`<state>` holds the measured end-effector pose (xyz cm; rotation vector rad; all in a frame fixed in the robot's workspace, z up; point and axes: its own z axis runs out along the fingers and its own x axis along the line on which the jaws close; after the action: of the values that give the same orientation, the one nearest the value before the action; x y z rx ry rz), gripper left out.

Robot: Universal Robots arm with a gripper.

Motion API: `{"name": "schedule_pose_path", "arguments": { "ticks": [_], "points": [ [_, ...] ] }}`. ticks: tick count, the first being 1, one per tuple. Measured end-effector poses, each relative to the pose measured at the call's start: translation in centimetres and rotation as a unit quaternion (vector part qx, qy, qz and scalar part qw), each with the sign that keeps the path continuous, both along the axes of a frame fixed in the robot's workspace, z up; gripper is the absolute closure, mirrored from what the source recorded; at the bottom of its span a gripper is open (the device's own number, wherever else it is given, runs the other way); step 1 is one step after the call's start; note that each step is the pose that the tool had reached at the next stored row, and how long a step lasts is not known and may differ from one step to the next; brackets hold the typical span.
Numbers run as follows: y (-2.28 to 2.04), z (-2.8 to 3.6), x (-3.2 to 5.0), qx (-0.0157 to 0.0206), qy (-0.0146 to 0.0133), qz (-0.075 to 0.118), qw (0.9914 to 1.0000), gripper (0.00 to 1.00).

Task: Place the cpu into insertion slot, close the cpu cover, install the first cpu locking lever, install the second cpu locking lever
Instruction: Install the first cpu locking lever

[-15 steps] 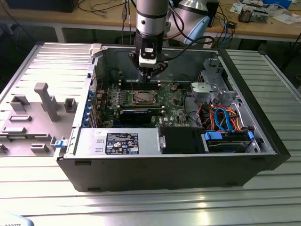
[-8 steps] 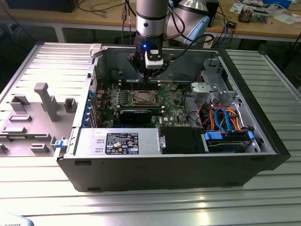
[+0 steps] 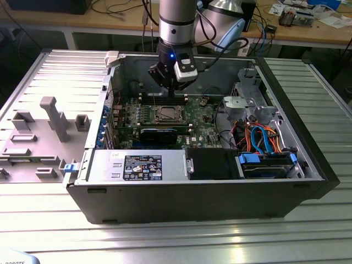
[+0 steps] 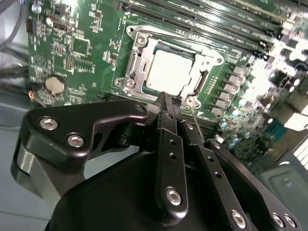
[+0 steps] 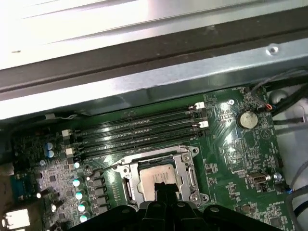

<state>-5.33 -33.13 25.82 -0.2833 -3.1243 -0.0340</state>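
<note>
cpu seated; claw, seemingly closed, tips just beside it.

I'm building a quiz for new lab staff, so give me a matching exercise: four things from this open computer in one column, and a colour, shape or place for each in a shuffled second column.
1. chip
2. coin battery
3. memory slots
4. gripper

A. long, dark, in parallel rows
B. black, tips by the edge of the metal cover
C. round and silver, on the green board
D. square, pale silver top, framed by the metal cover

Pairs: 1-D, 2-C, 3-A, 4-B.
</note>
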Motion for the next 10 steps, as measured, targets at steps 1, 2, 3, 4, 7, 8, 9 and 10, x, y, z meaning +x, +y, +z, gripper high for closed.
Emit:
{"name": "schedule_pose_path", "arguments": {
  "ticks": [1,2,3,4,7,8,9,10],
  "points": [
    [0.0,-0.05,0.0,0.0001,-0.0003,0.016,0.99988,0.89],
    [0.0,-0.09,0.0,0.0001,-0.0005,0.024,0.9997,0.89],
    [0.0,-0.11,0.0,0.0,-0.0005,0.034,0.99943,0.89],
    [0.0,-0.16,0.0,0.0001,-0.0006,0.048,0.99882,0.89],
    [0.0,-0.28,0.0,0.0001,-0.0006,0.084,0.99648,0.89],
    [0.0,-0.31,0.0,0.0001,-0.0006,0.093,0.99563,0.89],
    [0.0,-0.34,0.0,0.0001,-0.0006,0.103,0.99472,0.89],
    [0.0,-0.36,0.0,0.0,-0.0005,0.117,0.99311,0.89]
  ]
}}
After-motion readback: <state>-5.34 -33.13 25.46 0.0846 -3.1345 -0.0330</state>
